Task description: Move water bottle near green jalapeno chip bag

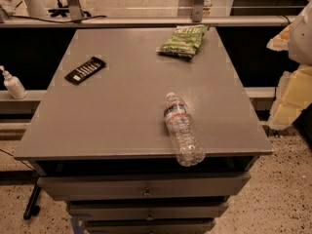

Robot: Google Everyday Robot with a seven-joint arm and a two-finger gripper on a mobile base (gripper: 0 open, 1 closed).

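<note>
Grey counter (97, 116) on a drawer stack fills my view, with speckled floor around it. The water bottle (183, 130) lies on its side at the near edge, right of centre, its base poking out past the edge and its white cap aimed at the far side. Its long axis runs nearly front to back. The green jalapeno chip bag (183, 41) lies flat at the far edge, almost straight beyond the cap and well apart from the bottle. A black packet (85, 70) sits far left, out of the path. At the right border, off the counter, hangs a pale blocky shape that I take to be the hand (291, 97); I cannot tell whether it is released or clenched. The bottle lies to its left and lower in my view, so I judge the reach goes leftward and down, gripping across the ribbed body.
</note>
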